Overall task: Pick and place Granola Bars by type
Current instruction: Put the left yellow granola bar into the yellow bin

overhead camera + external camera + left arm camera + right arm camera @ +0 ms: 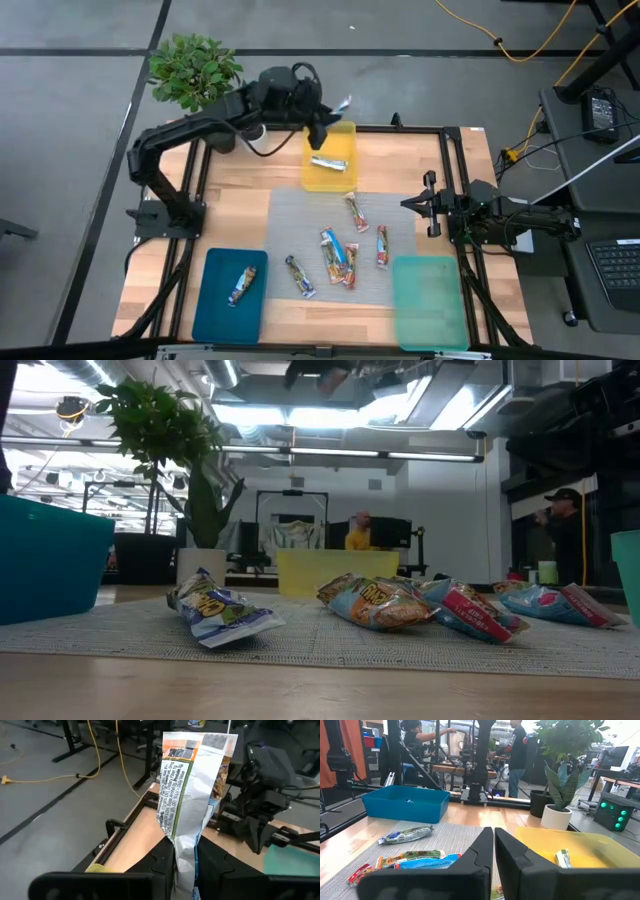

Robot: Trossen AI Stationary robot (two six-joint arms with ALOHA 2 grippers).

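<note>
My left gripper (330, 108) is above the far rim of the yellow tray (330, 185) and is shut on an orange-and-white granola bar (192, 795), which also shows in the high view (343, 103). One bar (328, 163) lies in the yellow tray. One bar (241, 285) lies in the dark blue tray (215, 320). Several bars (340, 250) lie flat on the grey mat (290, 215). My right gripper (425, 205) waits at the table's right side, shut and empty, as the right wrist view (493, 845) shows. My left gripper pinches the bar between its two fingers by one end (184, 857). The rest of the wrapper sticks out past the fingertips, its silver printed back toward the camera. The fingers point roughly toward the table's right. The bar is lifted clear, above the yellow tray's far rim.
A light green tray (430, 300) stands at the near right of the table. A potted plant (195, 70) stands beyond the far left corner. A black frame (455, 160) runs round the table. People stand in the room behind.
</note>
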